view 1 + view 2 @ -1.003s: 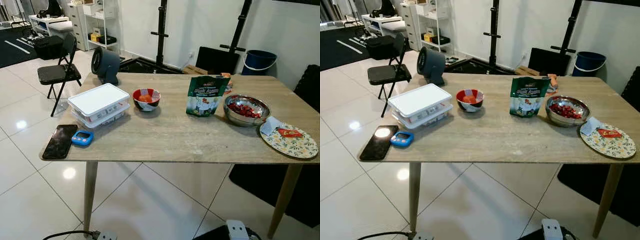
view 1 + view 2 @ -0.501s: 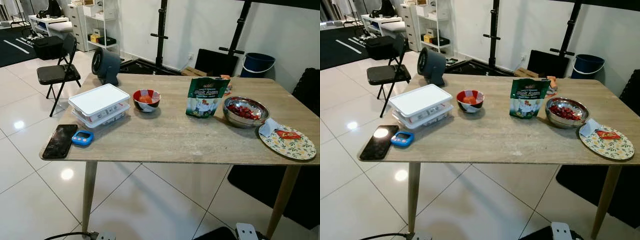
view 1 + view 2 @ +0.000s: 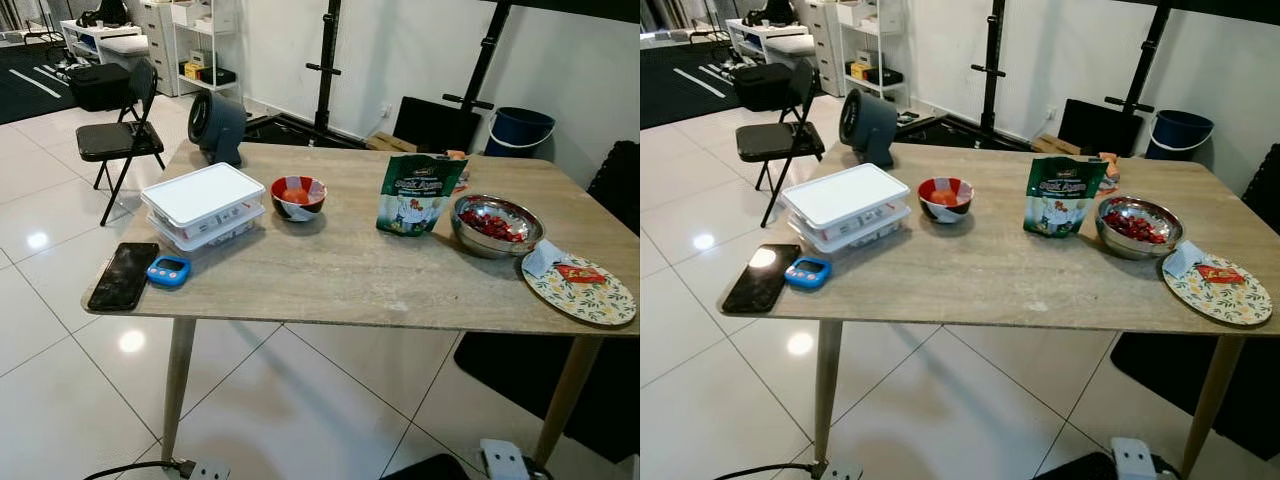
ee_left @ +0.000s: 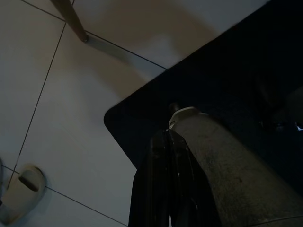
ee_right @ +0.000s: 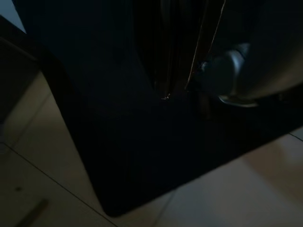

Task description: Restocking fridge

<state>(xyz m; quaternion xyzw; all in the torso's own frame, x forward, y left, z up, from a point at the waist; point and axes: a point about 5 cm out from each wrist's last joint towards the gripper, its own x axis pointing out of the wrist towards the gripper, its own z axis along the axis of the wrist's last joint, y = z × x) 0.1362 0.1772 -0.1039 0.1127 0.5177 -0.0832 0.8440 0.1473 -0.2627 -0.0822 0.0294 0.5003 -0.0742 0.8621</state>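
On the table (image 3: pixel 340 280) a white-lidded box (image 3: pixel 203 205) holds packed items. Beside it a small bowl (image 3: pixel 298 197) holds something orange. A green pouch (image 3: pixel 419 193) stands upright near a steel bowl (image 3: pixel 495 224) of red pieces. Both arms hang idle; I cannot tell either claw's state.

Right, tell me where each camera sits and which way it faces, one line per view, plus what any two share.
Left eye view: on the head, facing forward and down at the wooden table.
Right eye view: beside it, same aim; both share the white lidded container, green pouch and steel bowl.
Left wrist view: on the hanging left arm, looking down along the left gripper at floor tiles and a dark mat.
Right wrist view: on the idle right arm, very dark, facing floor and mat.
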